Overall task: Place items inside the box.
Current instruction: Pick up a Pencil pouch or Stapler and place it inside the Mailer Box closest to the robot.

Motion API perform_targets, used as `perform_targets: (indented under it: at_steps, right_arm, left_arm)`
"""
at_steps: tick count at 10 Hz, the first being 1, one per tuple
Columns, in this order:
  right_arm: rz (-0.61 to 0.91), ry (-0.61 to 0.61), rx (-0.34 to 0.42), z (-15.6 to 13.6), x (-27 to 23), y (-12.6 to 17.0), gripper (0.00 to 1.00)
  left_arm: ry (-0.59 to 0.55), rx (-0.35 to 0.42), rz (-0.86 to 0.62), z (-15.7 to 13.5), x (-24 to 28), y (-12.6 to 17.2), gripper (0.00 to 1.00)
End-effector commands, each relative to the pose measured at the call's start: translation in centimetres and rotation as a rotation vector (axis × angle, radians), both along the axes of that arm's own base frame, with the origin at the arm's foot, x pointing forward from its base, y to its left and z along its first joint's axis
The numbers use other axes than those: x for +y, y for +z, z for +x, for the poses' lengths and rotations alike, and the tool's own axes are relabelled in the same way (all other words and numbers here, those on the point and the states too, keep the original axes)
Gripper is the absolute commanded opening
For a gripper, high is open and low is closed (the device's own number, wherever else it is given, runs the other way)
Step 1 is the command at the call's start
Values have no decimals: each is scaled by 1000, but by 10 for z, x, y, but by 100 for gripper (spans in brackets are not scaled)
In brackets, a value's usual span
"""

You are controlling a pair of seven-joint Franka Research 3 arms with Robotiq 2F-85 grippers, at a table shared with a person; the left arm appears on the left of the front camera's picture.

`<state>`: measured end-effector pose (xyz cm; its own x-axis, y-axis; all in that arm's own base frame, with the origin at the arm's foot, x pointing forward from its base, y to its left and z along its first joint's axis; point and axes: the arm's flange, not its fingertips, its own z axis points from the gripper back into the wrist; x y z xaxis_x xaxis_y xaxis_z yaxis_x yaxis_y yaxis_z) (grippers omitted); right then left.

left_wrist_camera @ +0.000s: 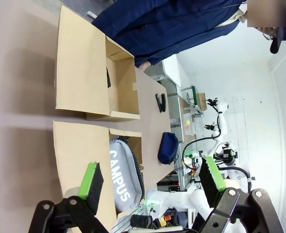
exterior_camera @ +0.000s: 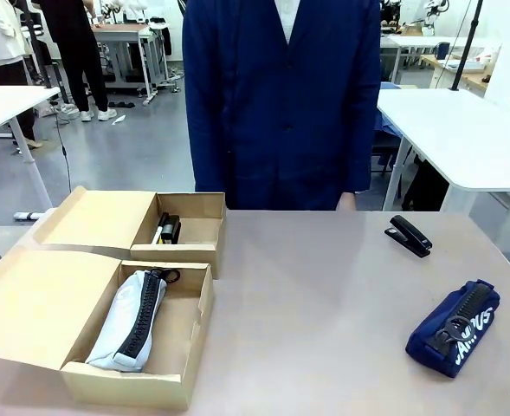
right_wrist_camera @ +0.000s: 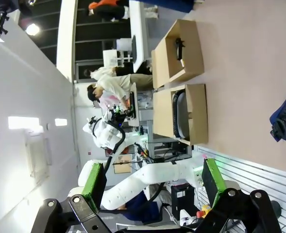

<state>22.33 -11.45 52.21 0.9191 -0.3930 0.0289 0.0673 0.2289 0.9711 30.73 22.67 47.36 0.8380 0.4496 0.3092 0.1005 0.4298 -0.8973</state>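
1. The left jaws stand spread and empty above the table (left_wrist_camera: 16,58), green pads (left_wrist_camera: 91,180) well apart.
2. Straight ahead of them, in the gap between the pads, the grey pouch (left_wrist_camera: 121,174) lies inside the near box (left_wrist_camera: 75,145), white "CAMPUS" print facing up and the zip along one side.
3. Beyond that box from the left jaws sits the far box (left_wrist_camera: 82,63), lid open like its neighbour's; a black stapler (exterior_camera: 170,228) rests inside it against one wall.
4. Farther ahead of the left jaws, out on the bare table, lies the navy pouch (left_wrist_camera: 168,148), and past it a second stapler (left_wrist_camera: 159,103), the two well apart.
5. The right jaws are likewise spread and hold nothing, pads (right_wrist_camera: 94,179) wide.
6. Both boxes lie well ahead of the right jaws, between the lines of their pads; the navy pouch lies off to one side, beyond the line of one pad, cut by the picture's edge.
7. A person (exterior_camera: 280,104) in a navy coat stands at the table's far side, opposite both jaws.
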Motion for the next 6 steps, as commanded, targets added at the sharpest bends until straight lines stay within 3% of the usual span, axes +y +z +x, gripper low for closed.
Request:
perform_targets:
  at_steps: [1, 6]
  right_arm:
    - [3, 3, -20, -1, -2, 3, 100]
    - [3, 3, -20, -1, -2, 3, 100]
  left_arm:
    - [-8, -23, -3, 0, -1, 0, 100]
    - [-8, -23, -3, 0, -1, 0, 100]
